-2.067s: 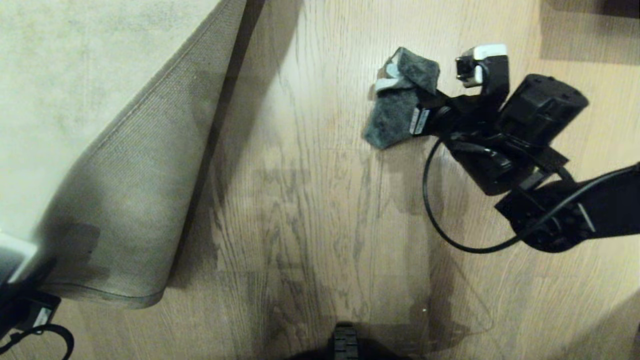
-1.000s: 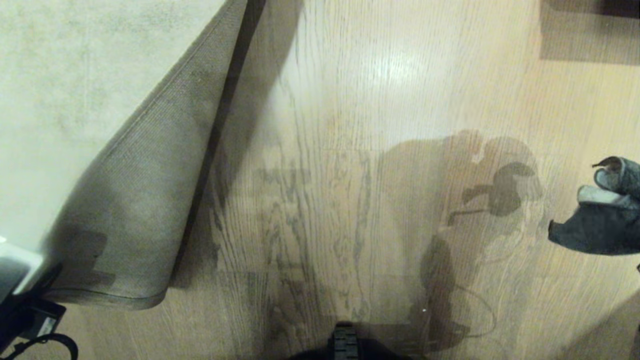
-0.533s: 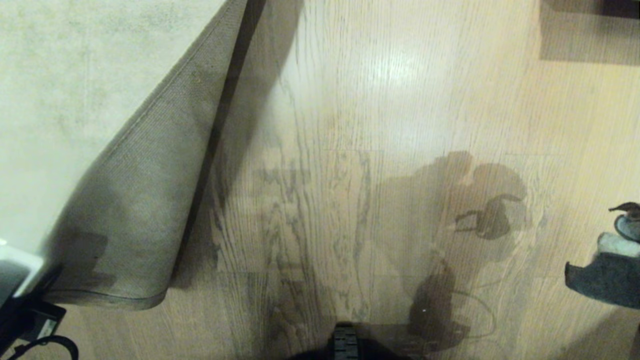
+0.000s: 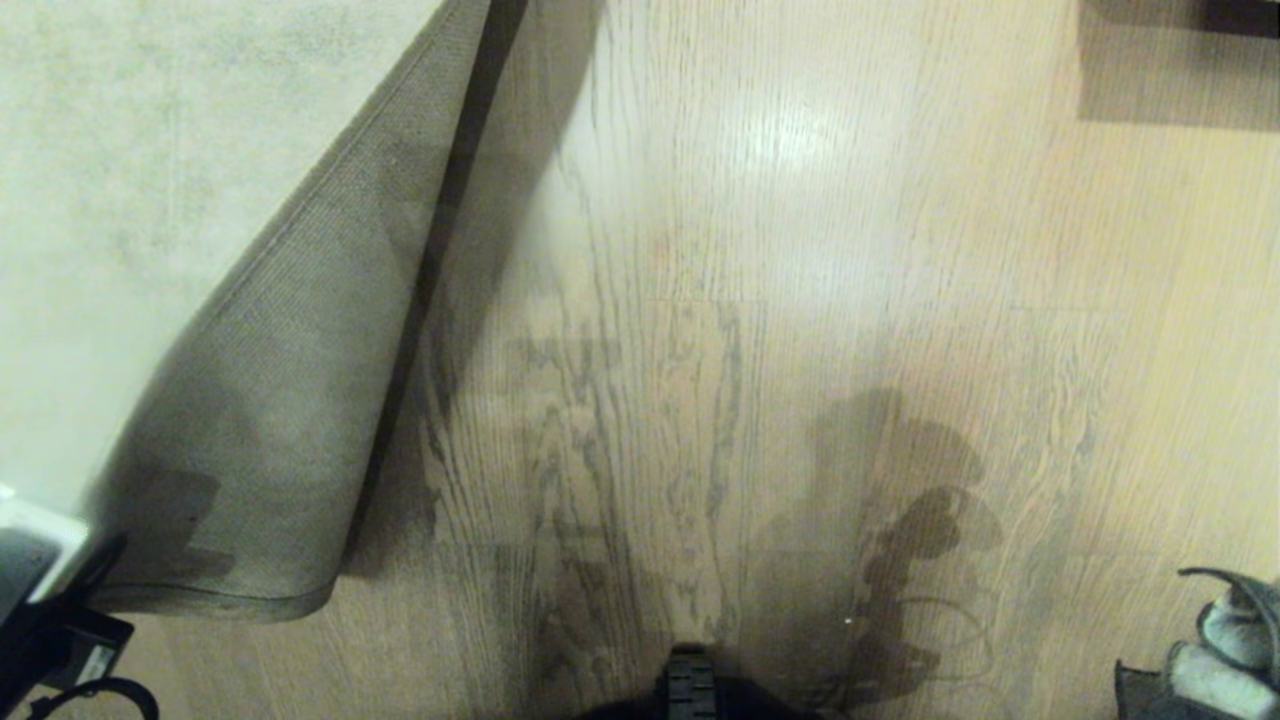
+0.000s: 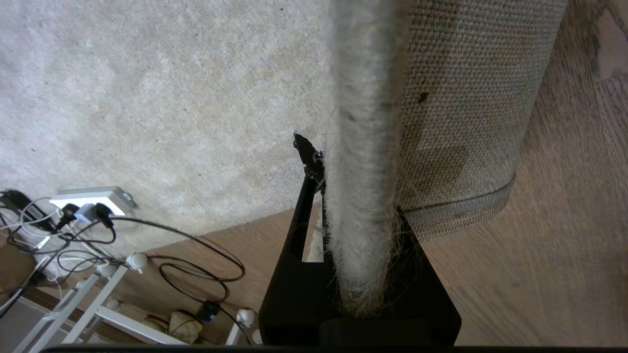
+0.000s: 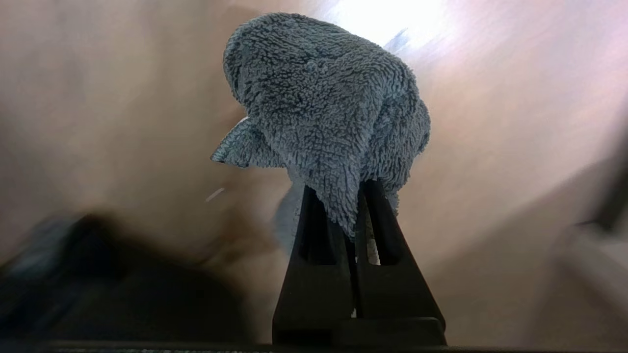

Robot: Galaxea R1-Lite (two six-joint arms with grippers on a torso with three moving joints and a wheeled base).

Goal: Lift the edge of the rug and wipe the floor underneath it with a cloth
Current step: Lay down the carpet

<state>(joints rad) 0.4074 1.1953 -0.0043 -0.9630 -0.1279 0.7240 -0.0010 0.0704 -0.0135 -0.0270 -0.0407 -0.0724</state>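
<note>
Woven beige backing shows where the left gripper [image 5: 360, 230] pinches the pale short-pile rug edge [image 5: 365, 147] folded up at the near left, baring the light wood-plank floor [image 4: 700, 300] for the fluffy dark grey cloth [image 6: 324, 108], clamped in the right gripper [image 6: 355, 215] at the near right.

We see that the right gripper [image 6: 357, 196] with the cloth [image 4: 1215, 655] has left the far floor [image 4: 800, 250] and retreated to the near right corner.
</note>
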